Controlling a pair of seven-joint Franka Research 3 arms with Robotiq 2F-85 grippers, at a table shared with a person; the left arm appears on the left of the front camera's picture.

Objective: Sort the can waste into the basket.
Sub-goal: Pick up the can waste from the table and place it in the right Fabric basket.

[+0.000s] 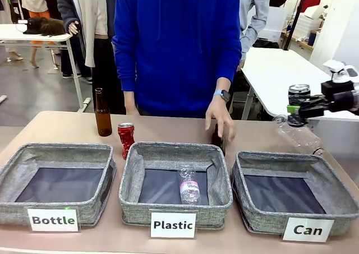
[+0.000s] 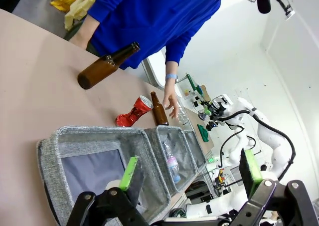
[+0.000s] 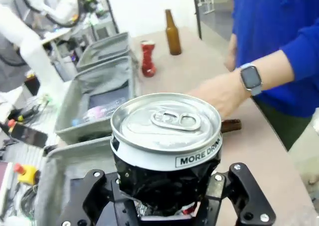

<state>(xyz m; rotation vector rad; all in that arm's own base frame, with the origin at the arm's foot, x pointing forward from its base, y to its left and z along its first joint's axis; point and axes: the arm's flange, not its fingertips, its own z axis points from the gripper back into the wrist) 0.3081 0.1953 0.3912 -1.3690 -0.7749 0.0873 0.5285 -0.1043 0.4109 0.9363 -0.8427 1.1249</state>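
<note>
My right gripper (image 1: 295, 109) is shut on a dark crushed can (image 1: 299, 91), held up in the air at the far right, above and behind the grey basket labelled "Can" (image 1: 263, 220). In the right wrist view the can (image 3: 167, 136) sits between the jaws, silver top toward the camera, with my right gripper (image 3: 167, 198) under it and the basket's rim (image 3: 55, 161) at lower left. A dented red can (image 1: 125, 139) stands on the table behind the middle bin, also seen as the red can (image 2: 133, 114). My left gripper (image 2: 192, 171) is open and out of the front view.
The person's hand (image 1: 220, 116) rests on a brown bottle (image 1: 217, 137) behind the "Plastic" bin (image 1: 132, 175), which holds a clear bottle (image 1: 189, 185). Another brown bottle (image 1: 102, 114) stands at the left. A clear plastic bottle (image 1: 297, 133) lies below the held can.
</note>
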